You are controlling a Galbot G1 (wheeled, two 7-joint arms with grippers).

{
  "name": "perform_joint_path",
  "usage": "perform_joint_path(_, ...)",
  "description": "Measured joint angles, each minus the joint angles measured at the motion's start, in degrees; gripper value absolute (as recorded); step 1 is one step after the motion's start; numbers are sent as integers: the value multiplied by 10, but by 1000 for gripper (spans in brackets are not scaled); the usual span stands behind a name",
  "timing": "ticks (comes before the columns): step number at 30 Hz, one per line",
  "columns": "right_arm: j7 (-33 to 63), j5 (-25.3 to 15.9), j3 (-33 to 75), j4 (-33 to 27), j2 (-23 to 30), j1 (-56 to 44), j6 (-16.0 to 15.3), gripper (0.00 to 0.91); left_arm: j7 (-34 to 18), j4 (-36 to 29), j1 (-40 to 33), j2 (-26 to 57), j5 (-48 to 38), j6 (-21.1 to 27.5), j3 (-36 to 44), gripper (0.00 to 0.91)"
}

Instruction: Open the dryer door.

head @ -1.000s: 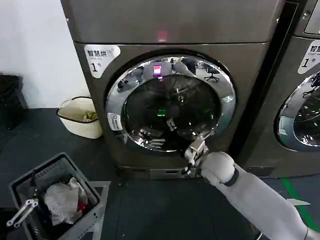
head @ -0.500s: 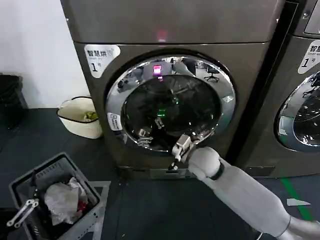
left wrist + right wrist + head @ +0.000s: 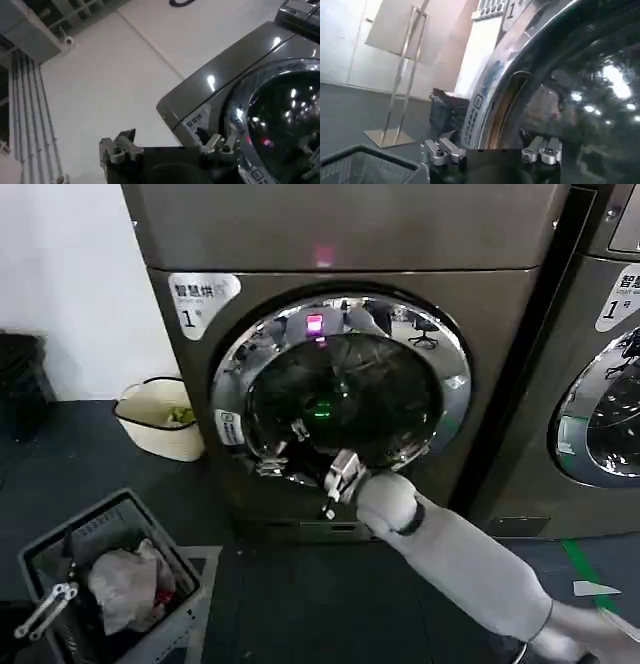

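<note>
The dryer (image 3: 330,234) is a bronze-grey front loader. The dryer door (image 3: 340,389) has a chrome ring around dark glass and looks closed against the front in the head view. My right gripper (image 3: 338,476) is open at the door's lower rim, just left of bottom centre. In the right wrist view its open fingers (image 3: 492,150) straddle the chrome ring (image 3: 492,95) beside the white sticker (image 3: 471,120), with nothing gripped. My left gripper (image 3: 45,606) hangs low at the far left over the basket, open (image 3: 169,146) and pointing up toward the dryer (image 3: 220,75).
A grey basket (image 3: 60,539) with laundry sits on a stand at the lower left. A cream tub (image 3: 150,429) stands by the dryer's left side and a black bin (image 3: 20,384) by the wall. The twin machine (image 3: 600,384) stands close on the right.
My right gripper has slid left along the door's lower rim, from the lower right to near bottom centre. The door and the left arm have not visibly moved.
</note>
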Motion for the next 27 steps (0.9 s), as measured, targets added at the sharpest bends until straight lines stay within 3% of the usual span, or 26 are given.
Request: perform_joint_path(27, -31, 1, -25, -49, 40, 33, 4, 907, 0, 2, 2, -2, 0, -2, -3, 907)
